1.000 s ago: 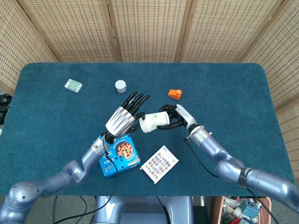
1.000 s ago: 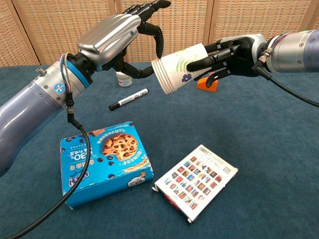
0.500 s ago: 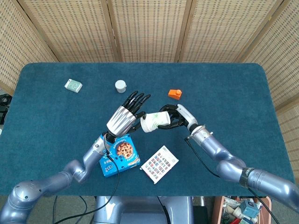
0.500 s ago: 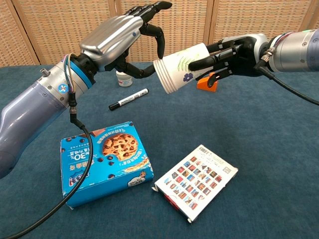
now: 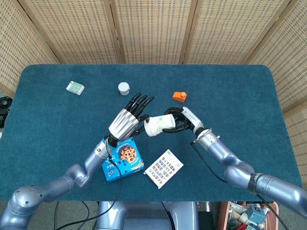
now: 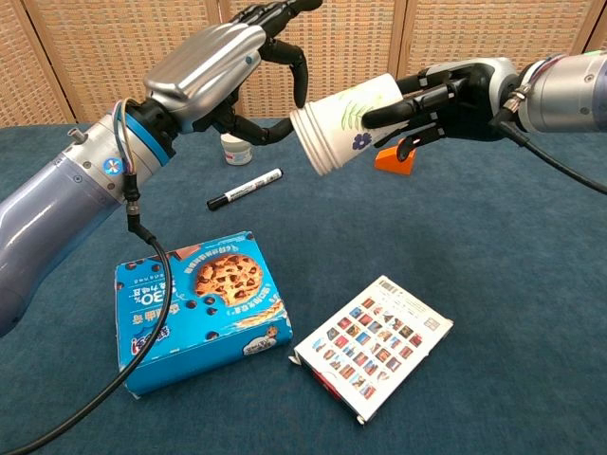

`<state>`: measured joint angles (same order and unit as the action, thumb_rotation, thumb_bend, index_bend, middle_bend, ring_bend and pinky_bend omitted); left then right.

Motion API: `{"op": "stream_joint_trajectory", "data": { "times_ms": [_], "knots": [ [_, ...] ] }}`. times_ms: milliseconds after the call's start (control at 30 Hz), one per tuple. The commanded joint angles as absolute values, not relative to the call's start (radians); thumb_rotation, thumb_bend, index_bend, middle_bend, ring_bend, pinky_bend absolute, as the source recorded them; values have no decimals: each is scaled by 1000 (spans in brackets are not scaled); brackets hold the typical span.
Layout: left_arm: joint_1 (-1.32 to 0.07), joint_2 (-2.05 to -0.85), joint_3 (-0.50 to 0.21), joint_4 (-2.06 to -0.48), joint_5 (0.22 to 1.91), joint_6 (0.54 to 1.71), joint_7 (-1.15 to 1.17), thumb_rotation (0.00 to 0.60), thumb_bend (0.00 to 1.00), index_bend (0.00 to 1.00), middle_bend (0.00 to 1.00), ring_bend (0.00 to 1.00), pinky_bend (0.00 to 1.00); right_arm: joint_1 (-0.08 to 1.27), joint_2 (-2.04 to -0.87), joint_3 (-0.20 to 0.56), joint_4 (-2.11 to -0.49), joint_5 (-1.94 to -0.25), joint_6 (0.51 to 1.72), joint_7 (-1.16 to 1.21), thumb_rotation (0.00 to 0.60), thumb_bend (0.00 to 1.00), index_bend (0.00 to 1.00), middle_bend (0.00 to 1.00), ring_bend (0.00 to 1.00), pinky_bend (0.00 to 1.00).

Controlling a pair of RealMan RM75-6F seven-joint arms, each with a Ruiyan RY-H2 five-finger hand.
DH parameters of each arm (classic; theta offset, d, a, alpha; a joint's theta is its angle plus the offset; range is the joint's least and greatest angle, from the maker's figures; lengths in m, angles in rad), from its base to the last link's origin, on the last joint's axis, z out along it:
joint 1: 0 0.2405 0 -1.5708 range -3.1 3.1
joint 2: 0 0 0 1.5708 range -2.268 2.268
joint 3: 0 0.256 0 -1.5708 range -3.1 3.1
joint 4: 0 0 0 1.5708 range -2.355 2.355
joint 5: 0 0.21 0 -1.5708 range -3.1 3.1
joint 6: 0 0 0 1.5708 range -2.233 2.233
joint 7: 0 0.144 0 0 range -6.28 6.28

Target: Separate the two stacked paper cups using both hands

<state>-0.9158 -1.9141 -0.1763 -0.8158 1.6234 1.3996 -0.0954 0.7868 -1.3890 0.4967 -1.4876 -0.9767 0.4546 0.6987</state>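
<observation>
The right hand (image 6: 446, 93) grips the stacked paper cups (image 6: 343, 123) sideways above the table (image 5: 230, 96), rim pointing toward the left hand (image 6: 223, 66). That hand holds the outer cup, its fingers (image 6: 285, 57) spread and curved right at the rim. A cookie box (image 6: 194, 308) lies below it, with a marker (image 6: 245, 189) beyond and a printed card (image 6: 372, 345) beneath the cups.

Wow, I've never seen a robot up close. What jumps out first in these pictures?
Two silver arms meet above the middle of the blue table. The right hand holds stacked paper cups sideways in the air, open end toward the left hand, whose dark fingers curl at the rim. Below lie a blue cookie box and a card of small colourful pictures, with a black marker further back.
</observation>
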Motion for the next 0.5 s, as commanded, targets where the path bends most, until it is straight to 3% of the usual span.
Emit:
{"op": "stream_joint_trajectory", "data": {
  "times_ms": [33,233,500],
  "knots": [
    [-898,-1903,-173,-826,1618,1415,-97,600,682,647,14,0,0,783,-1384,500,-1483,-978,458,703,600,428,591,607,474,609],
    [-855,-1871,-183,-844,1594,1452,-114,600,687,647,17,0,0,772,-1368,505,-1465,-986,464,711,600,428,593,608,475,609],
    [-786,-1735,-152,-891,1607,1494,-134,600,688,647,17,0,0,745,-1342,480,-1422,-1028,489,689,600,430,593,608,475,609]
  ]
}}
